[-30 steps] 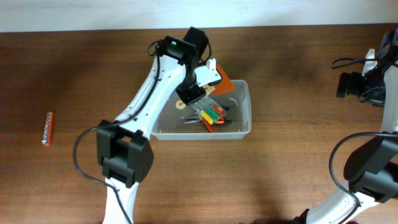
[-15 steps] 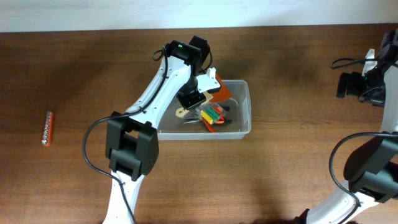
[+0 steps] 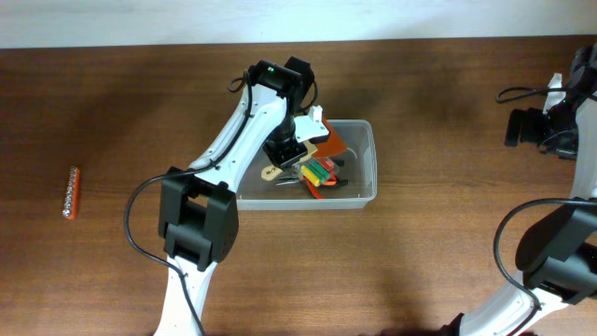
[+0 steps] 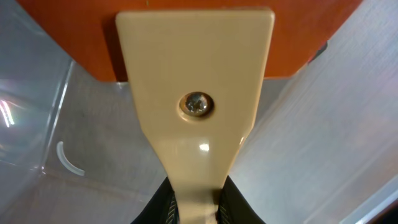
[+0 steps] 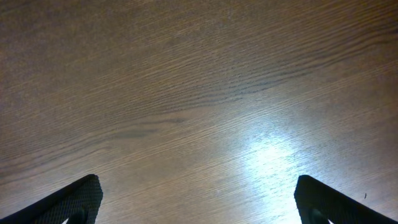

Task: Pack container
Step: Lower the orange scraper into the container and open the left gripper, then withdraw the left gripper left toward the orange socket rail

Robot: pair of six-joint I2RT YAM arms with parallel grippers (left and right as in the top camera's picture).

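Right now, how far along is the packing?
Done: several tools already lie in the container. In hand: the left gripper is shut on the scraper, whose orange blade is at the container's back corner, not yet released. Left: an orange strip lies on the table, far to the left. The right gripper is open and holds nothing.

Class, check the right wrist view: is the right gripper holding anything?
No, the right gripper is open, with only the wooden table showing between its fingers.
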